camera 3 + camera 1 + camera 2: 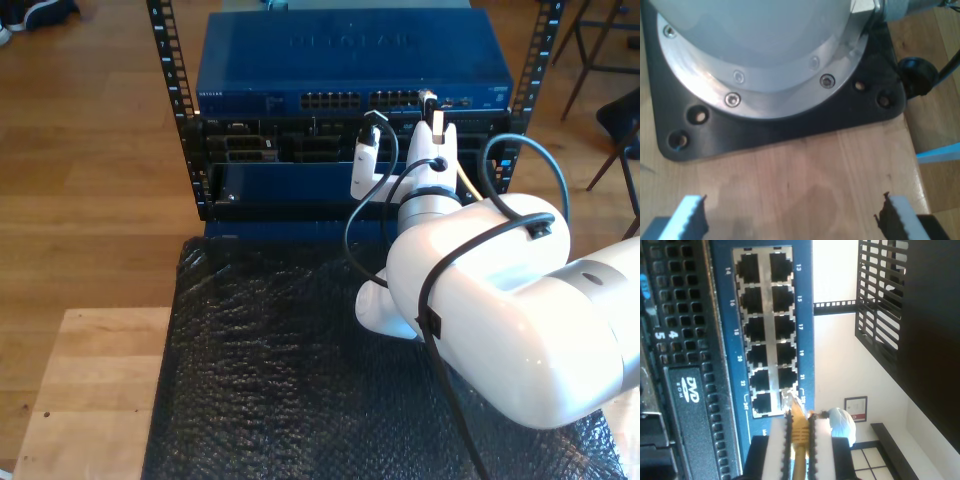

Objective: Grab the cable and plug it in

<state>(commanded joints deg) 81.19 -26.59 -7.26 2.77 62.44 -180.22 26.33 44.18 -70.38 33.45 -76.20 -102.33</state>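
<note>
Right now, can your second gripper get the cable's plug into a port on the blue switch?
Probably yes. My second gripper is shut on the cable, and its plug sits at the end ports of the blue switch. Those ports look empty, nothing between. Whether it's lined up squarely I can't tell.

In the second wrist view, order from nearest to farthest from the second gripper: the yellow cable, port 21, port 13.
1. Pale yellow cable, clamped in my second gripper.
2. Port 21, just past the plug.
3. Port 13, at the row's far end.
</note>
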